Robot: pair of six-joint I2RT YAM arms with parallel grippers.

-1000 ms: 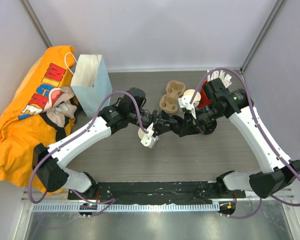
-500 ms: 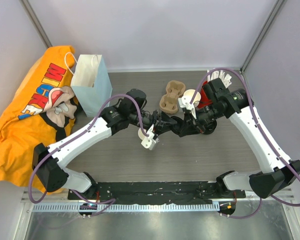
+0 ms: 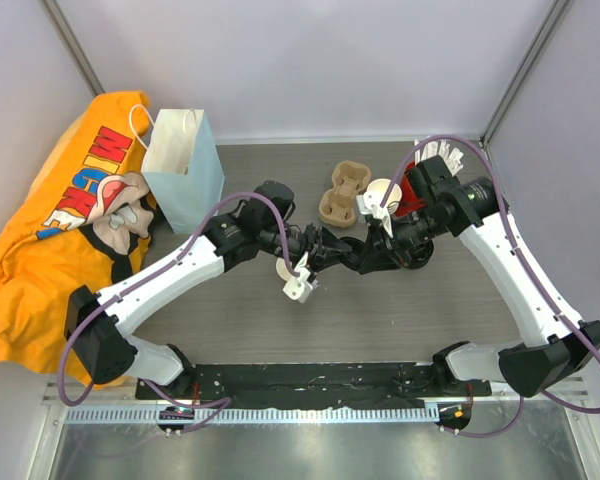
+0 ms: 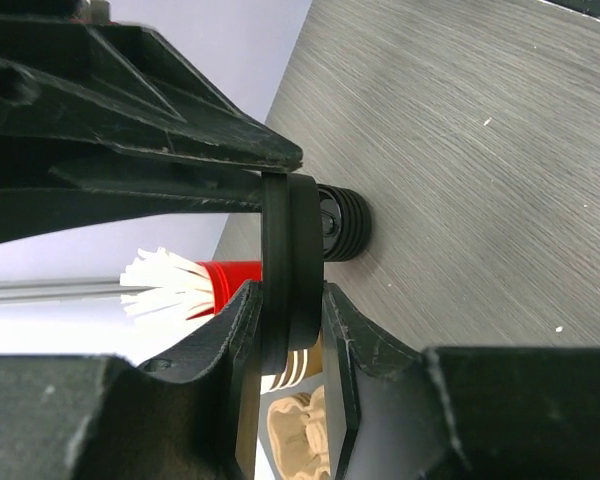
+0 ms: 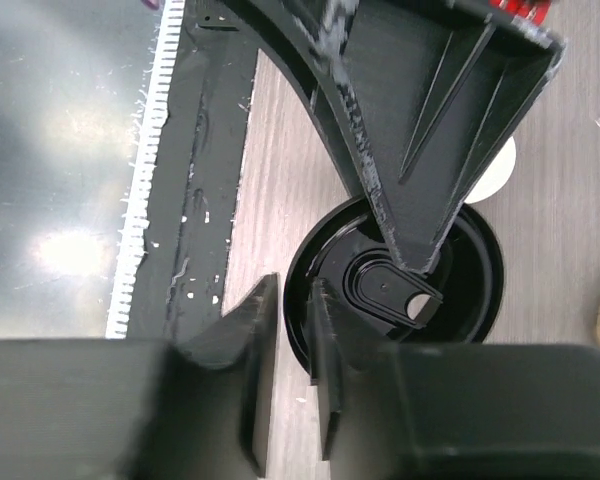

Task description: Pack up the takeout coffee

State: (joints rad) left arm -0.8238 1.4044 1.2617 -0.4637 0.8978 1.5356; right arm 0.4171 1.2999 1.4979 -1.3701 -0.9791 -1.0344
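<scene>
The takeout coffee, a kraft cup with its lid on, is not in view. My left gripper is shut on a loose black lid, held on edge above the table. In the right wrist view the same lid is seen flat-on. My right gripper meets it from the other side. Its fingers straddle the lid's rim with a small gap on one side, so it is slightly open.
A stack of black lids lies on the table behind. Lidless brown cups and a red cup with white sticks stand at back right. A pulp cup carrier, a light-blue paper bag and an orange cloth are also in view.
My left gripper has moved down a little. The right arm has barely moved.
</scene>
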